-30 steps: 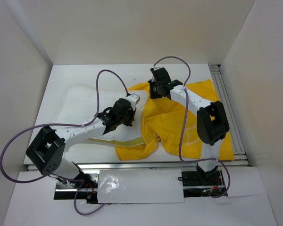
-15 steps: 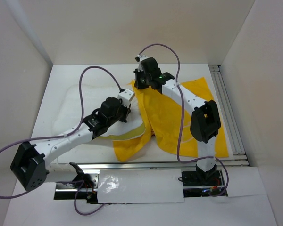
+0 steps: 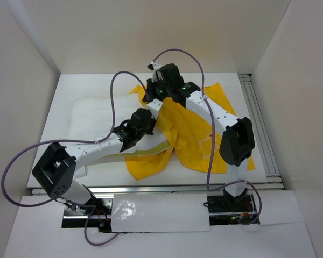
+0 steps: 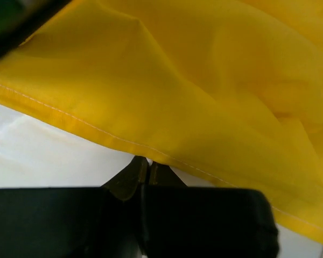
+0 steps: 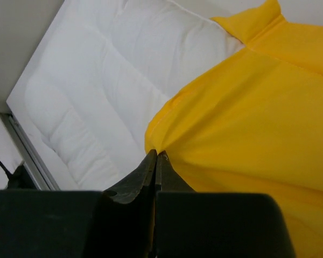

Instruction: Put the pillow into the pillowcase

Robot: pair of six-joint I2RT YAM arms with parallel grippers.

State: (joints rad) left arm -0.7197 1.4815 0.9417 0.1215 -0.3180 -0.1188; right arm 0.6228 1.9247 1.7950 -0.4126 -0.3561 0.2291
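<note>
The white pillow lies at the left of the table and also shows in the right wrist view. The yellow pillowcase lies crumpled right of it, its left part lifted over the pillow's right edge. My right gripper is shut on the pillowcase's hem corner, its jaw tips pinching the fabric above the pillow. My left gripper is just below it, jaws shut, their tips meeting the stitched hem of the pillowcase. The print is partly visible.
White walls enclose the table on three sides. A metal rail runs along the right edge and another along the front. Purple cables loop above both arms. The left arm lies across the pillow's near edge.
My right gripper has moved left and back, dragging the pillowcase's edge over the pillow's right side. My left arm swung out and back, its gripper ending closer to the right gripper.
</note>
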